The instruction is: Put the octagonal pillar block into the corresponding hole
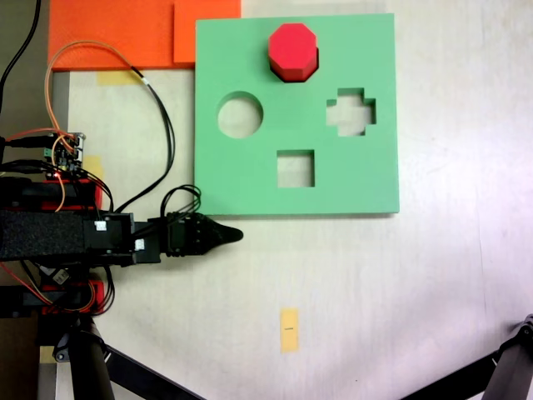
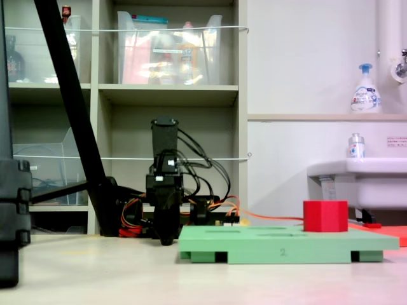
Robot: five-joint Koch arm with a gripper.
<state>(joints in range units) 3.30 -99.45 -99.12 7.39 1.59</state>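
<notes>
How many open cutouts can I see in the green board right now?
3 in the first exterior view: round at left, cross-shaped at right, square nearest the gripper. The red block may cover another.

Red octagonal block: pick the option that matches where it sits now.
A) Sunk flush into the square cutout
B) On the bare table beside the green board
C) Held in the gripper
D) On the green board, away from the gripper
D: in the first exterior view the red octagonal block sits on the green board near its top edge, standing proud of it, while the gripper lies off the board on the table.
</notes>
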